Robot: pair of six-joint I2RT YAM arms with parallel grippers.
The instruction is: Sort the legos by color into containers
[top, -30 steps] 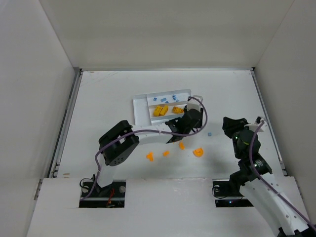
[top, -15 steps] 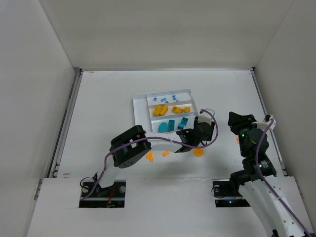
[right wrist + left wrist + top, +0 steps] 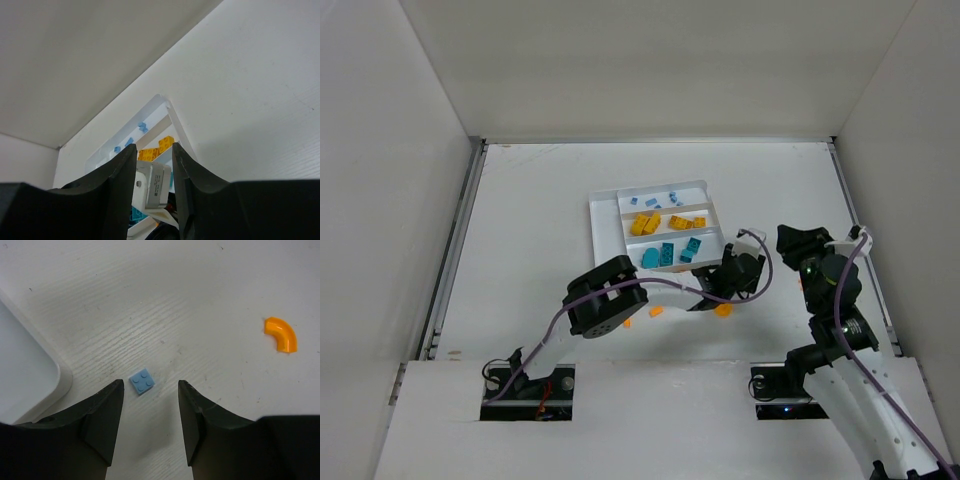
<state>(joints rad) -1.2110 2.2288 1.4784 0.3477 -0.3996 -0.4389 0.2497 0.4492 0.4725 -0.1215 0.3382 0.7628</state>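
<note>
No text, label, brand, number or sign can be read in any of the views.
</note>
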